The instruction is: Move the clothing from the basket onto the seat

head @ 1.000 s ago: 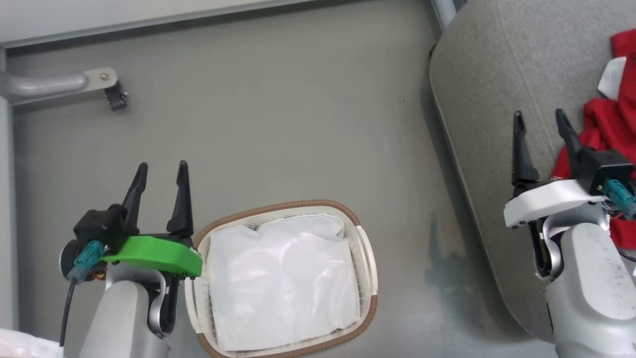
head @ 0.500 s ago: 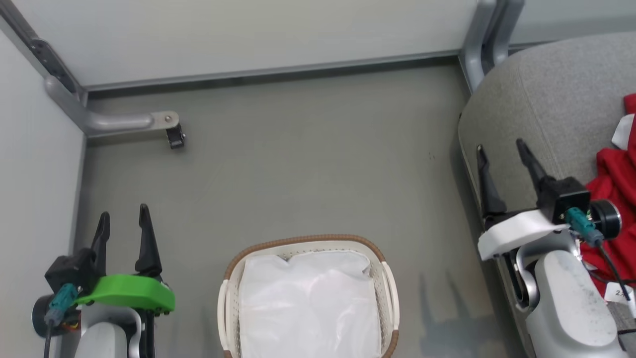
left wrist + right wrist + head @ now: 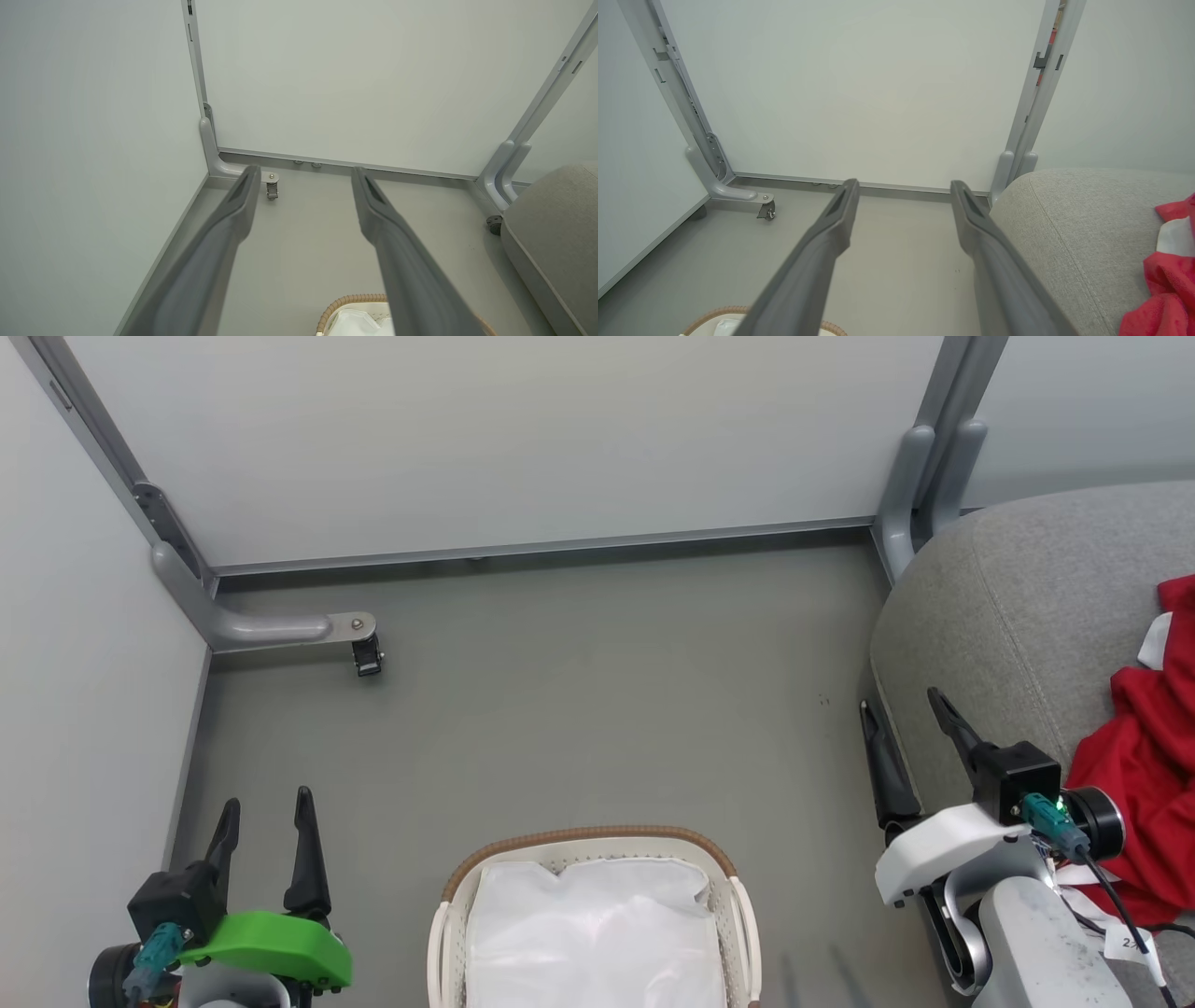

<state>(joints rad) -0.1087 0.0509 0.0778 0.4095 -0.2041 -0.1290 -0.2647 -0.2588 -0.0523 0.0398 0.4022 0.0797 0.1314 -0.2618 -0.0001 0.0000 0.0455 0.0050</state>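
Observation:
The red clothing [image 3: 1144, 784] lies crumpled on the grey seat [image 3: 1008, 607] at the right edge of the head view; it also shows in the right wrist view [image 3: 1169, 280] on the seat [image 3: 1078, 228]. The basket [image 3: 588, 845] stands on the floor at the bottom centre, with just its white liner [image 3: 593, 933] inside. My left gripper [image 3: 264, 799] is open at the lower left, left of the basket, nothing between its fingers. My right gripper [image 3: 904, 700] is open at the seat's left edge, left of the clothing, holding nothing.
White partition walls close the area at the back and left. A grey partition foot with a black caster [image 3: 366, 658] juts onto the floor at the left. Another grey post [image 3: 920, 476] stands at the seat's back corner. Grey floor [image 3: 597, 709] lies between basket and wall.
The head camera has tilted up, so the whole picture has slid down and the back wall has come into view. Both arms have drawn back, grippers still open. The clothing stays on the seat.

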